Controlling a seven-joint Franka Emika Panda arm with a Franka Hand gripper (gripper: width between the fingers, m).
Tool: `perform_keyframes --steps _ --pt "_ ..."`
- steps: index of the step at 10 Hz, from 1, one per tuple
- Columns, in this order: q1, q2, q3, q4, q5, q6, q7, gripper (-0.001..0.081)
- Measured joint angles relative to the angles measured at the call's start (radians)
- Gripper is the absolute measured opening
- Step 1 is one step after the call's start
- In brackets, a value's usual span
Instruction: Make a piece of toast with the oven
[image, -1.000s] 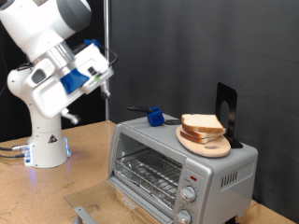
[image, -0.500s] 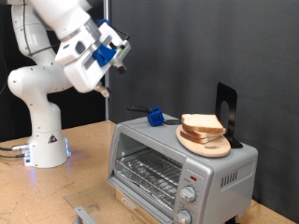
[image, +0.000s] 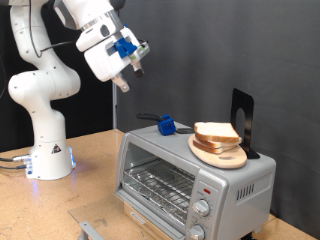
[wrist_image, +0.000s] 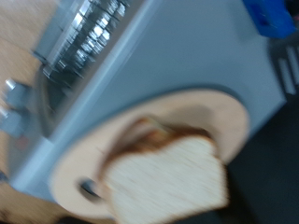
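Note:
The stack of toast (image: 215, 132), pale with a brown crust, lies on a round wooden plate (image: 222, 155) on top of the silver oven (image: 235, 185) at the exterior view's lower right. The oven's wire rack (image: 157, 185) shows through its front. My gripper (image: 129, 72) hangs high in the air at the exterior view's upper left, well above and left of the oven, holding nothing that I can see. In the blurred wrist view no fingers show; the toast (wrist_image: 170, 183) sits on the plate (wrist_image: 220, 119) on the oven top (wrist_image: 173, 51).
A blue-headed tool with a black handle (image: 165, 125) lies on the oven top left of the plate, and shows in the wrist view (wrist_image: 277, 13). A black upright stand (image: 242, 118) is at the oven's far right. A grey metal part (image: 92, 228) lies before the oven.
The arm has swung up and towards the exterior view's right, carrying the gripper from beside the robot's base column to a higher spot nearer the oven. Toast, plate and oven have not moved.

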Motion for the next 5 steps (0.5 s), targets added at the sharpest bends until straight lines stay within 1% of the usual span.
perform_keyframes --steps 1,2,3,5 --pt "0.030 -0.001 0.002 0.017 0.024 -0.020 -0.053 0.0682" --pt "0.054 -0.005 0.010 0.037 0.026 -0.050 -0.084 0.0682" --pt "0.067 -0.011 0.030 0.054 0.013 -0.089 -0.088 0.0682" --pt "0.073 -0.034 0.087 0.067 -0.036 -0.145 -0.051 0.0682"
